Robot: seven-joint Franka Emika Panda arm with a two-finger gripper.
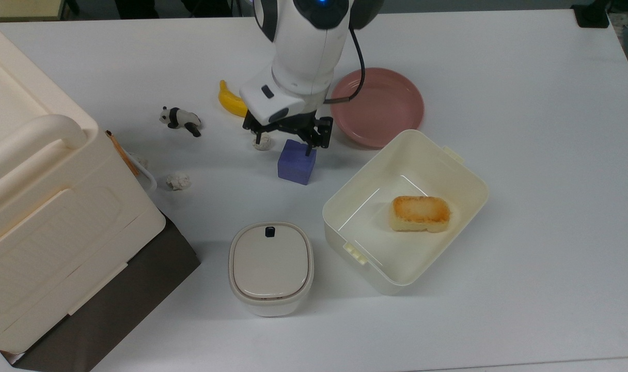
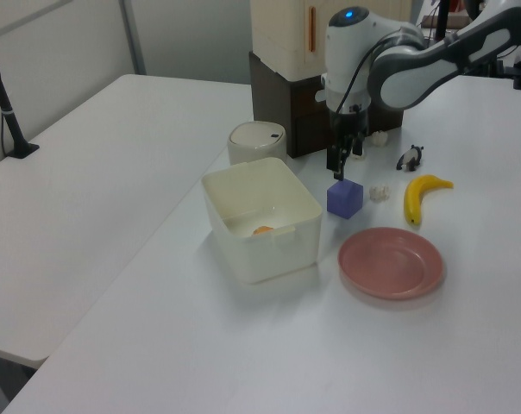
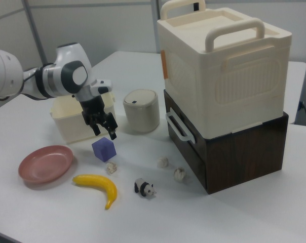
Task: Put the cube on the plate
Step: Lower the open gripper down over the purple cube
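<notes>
One arm's gripper [image 1: 287,142] hangs just above the cube [image 1: 296,161], fingers apart and empty. The cube sits on the white tabletop [image 1: 526,155] near its middle, between a cream tub [image 1: 461,170] and a crumpled white ball [image 1: 263,140]. Risks, as I judge them: an off-centre descent could tip or shove the cube toward the ball, or a finger could land on its top face. The pink plate [image 1: 391,103] waits near the tabletop's far edge in the top view. A cream crate [image 3: 229,66] stands on a dark box [image 3: 234,152].
</notes>
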